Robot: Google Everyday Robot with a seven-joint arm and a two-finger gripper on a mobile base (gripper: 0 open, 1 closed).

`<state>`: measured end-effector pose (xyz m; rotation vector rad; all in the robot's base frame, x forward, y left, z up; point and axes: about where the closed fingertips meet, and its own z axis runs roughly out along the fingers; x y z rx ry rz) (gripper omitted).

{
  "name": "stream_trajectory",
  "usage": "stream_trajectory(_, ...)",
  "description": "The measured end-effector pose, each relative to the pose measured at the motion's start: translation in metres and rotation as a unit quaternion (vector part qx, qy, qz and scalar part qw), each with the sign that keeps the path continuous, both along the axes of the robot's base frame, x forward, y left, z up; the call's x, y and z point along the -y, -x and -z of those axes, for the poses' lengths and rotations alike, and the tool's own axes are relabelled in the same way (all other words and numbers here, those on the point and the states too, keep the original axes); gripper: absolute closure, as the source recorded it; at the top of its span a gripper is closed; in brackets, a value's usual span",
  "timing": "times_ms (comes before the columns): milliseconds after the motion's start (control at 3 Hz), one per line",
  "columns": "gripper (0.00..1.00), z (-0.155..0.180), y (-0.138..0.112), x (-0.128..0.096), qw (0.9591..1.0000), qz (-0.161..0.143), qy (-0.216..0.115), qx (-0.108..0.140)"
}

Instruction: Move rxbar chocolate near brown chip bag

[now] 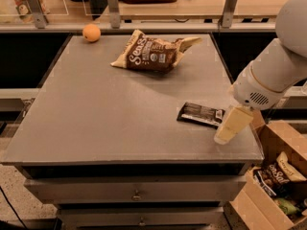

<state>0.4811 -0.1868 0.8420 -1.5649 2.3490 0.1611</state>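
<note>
Containers first: there's an open cardboard box point(284, 134) on the floor, off the desk's point(105, 109) 4 o'clock corner. Inside it I can make out a small brown snack bag with white lettering point(274, 175), a tan one point(290, 165) tucked just behind it, and something greenish point(288, 206) lower down that I can't identify. The desk also has two shut drawers in its front, upper point(136, 189) and lower point(141, 216), each with a small knob.

On the desk top, the rxbar chocolate point(200, 114) lies flat at about 4 o'clock, close to the right edge, with its white patch pointing right. The brown chip bag point(153, 54) sits up at 12 o'clock near the far edge, puffy and slightly crumpled, well apart from the bar. An orange point(91, 32) sits by the 11 o'clock corner, left of the bag and not touching it.

The end effector point(224, 137) hangs off the white arm point(273, 75) that comes in from 3 o'clock. It's tilted down toward the desk, just beside the bar's right end, near the front-right corner. It shows as one pale block, so I can't tell whether it's spread or pressed together, or whether it touches the bar.

Behind the desk runs a counter rail with metal posts point(112, 6).
</note>
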Motion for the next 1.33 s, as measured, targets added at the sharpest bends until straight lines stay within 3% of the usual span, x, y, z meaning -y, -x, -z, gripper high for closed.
stream_trajectory(333, 0.40, 0.013, -0.008, -0.010, 0.9998, -0.019, -0.006, -0.001)
stream_trajectory(667, 0.40, 0.023, -0.016, -0.017, 0.9993, -0.037, -0.012, -0.001)
stream_trajectory(1333, 0.39, 0.021, -0.018, -0.019, 0.9991, -0.040, -0.013, 0.000)
